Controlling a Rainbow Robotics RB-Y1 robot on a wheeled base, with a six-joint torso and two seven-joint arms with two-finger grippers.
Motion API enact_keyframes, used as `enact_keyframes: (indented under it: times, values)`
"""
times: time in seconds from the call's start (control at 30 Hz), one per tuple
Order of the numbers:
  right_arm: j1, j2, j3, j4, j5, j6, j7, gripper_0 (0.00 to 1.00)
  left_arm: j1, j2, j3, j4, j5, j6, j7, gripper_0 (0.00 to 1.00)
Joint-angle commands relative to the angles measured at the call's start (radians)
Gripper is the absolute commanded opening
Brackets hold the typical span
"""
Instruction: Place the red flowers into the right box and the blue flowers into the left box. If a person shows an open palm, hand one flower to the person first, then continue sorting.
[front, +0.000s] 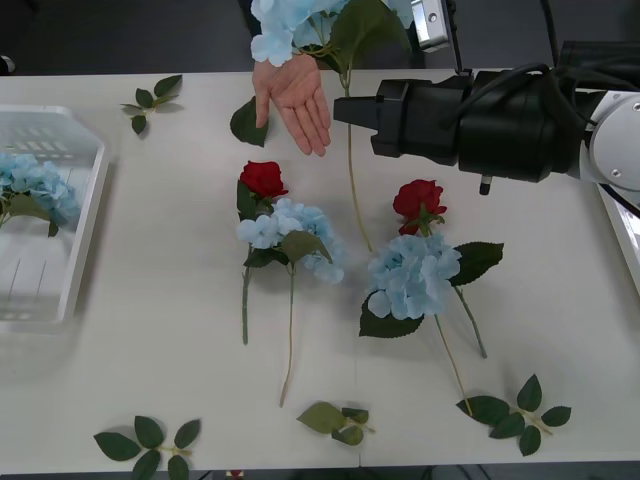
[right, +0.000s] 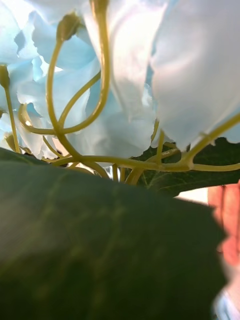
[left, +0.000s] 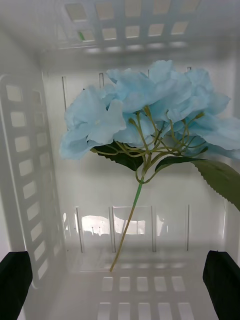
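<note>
My right gripper (front: 342, 110) reaches in from the right and is shut on the stem of a blue flower (front: 292, 20), whose head is raised at the table's far edge. Its petals (right: 125, 75) and a leaf crowd the right wrist view. A person's open palm (front: 295, 100) lies just left of that gripper. On the table are two red flowers (front: 263, 178) (front: 418, 198) and two blue flowers (front: 295, 235) (front: 412, 275). The left box (front: 85, 215) holds one blue flower (left: 145, 110). My left gripper (left: 120, 295) hangs open above it. The right box (front: 625, 240) shows only its edge.
Loose green leaf sprigs lie at the far left (front: 150, 97), beside the palm (front: 248, 122), and along the near edge (front: 145, 445) (front: 335, 420) (front: 515, 410). My black right arm (front: 500, 120) spans the far right of the table.
</note>
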Motion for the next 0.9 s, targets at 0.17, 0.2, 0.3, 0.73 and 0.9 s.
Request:
enact_keyframes:
  times: [0.17,0.2,0.3,0.73,0.9]
  values:
    - [-0.036,0.236,-0.335,0.116,0.237,0.352,0.006,0.00,0.008,0.043,0.033,0.000,0.008,-0.012,-0.001,1.00]
    - [-0.036,0.266,-0.357,0.116,0.294,0.377,0.003,0.00,0.009,0.043,0.033,0.000,0.010,-0.012,-0.002,1.00]
    - [-0.036,0.383,-0.406,0.101,0.509,0.430,-0.011,0.00,0.009,0.043,0.031,0.000,0.015,-0.012,-0.004,1.00]
    - [-0.040,0.625,-0.381,-0.168,1.130,0.595,-0.253,0.00,0.009,0.043,0.033,0.000,0.024,-0.011,-0.011,1.00]
    - [-0.047,0.682,-0.357,-0.229,1.325,0.590,-0.330,0.00,0.009,0.044,0.031,0.000,0.022,-0.012,-0.013,1.00]
